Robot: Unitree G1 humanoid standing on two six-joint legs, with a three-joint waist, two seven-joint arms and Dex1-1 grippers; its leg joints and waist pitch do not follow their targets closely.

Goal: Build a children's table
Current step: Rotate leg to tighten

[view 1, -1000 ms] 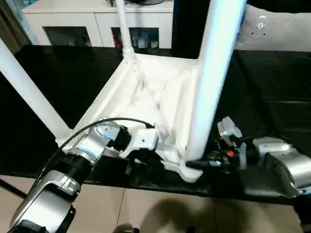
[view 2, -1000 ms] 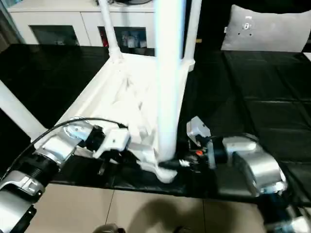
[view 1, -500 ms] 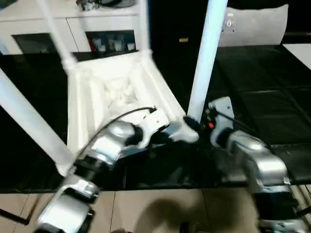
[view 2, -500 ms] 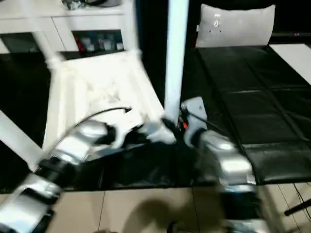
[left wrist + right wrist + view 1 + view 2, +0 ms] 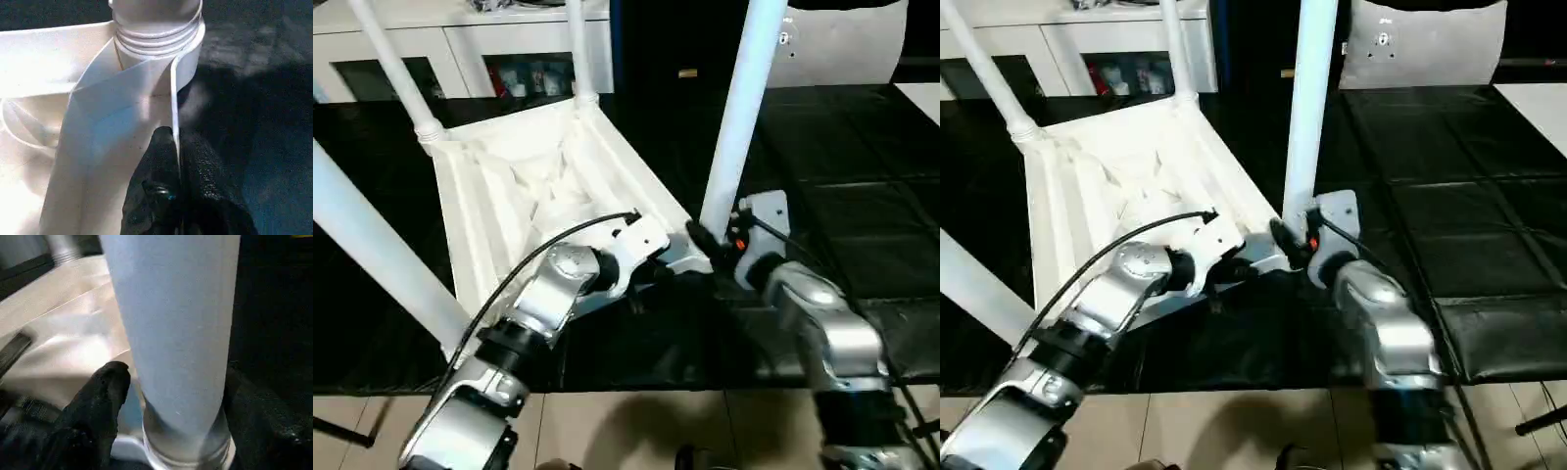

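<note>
Table (image 5: 524, 186) legs cut off above

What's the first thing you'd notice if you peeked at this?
A white children's table lying upside down on the black work surface, its legs poking up. Right at its near corner, the left gripper pinches the table's thin edge, while the right gripper straddles the base of the nearest leg.

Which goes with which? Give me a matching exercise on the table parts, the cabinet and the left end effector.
1 left end effector
2 small white plastic table top
3 white glass-doored cabinet
4 long round white leg by the right arm

a upright in a corner socket
b pinching the table top's thin rim
c upside down on the black work surface
d beyond the work surface

Pairs: 1-b, 2-c, 3-d, 4-a
</note>
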